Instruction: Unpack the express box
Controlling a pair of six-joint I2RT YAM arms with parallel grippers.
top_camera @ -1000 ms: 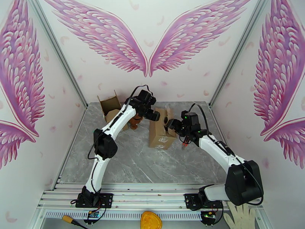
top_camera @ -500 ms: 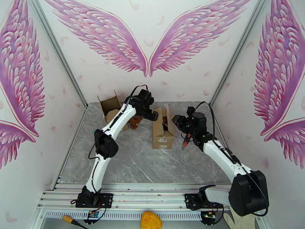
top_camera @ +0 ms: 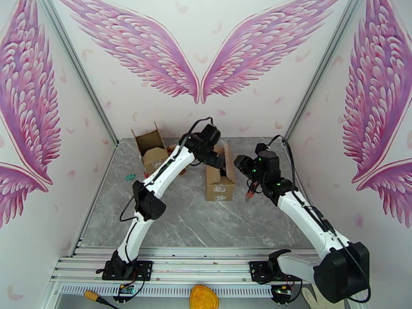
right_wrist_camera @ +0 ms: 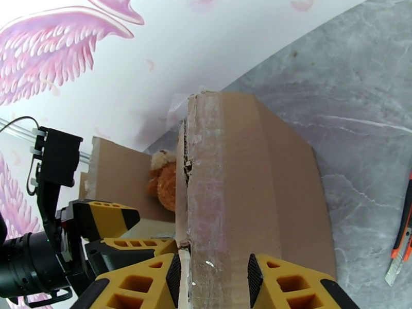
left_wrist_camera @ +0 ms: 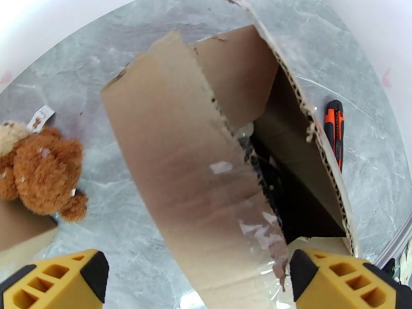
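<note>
Has swung the left gripper (left_wrist_camera: 201, 284) right, off the teddy bear (left_wrist_camera: 44, 171) to above the express box (top_camera: 220, 182) standing upright mid-scene, fingers spread wide; holds the right gripper (right_wrist_camera: 213, 274) open just right of the box, clear of the flap; probably ready to reach inside

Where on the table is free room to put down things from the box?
Bare: the wide near stretch of table between the middle box and the near edge. Crowded: the far left, with corner box and teddy; knife right of the middle box.
</note>
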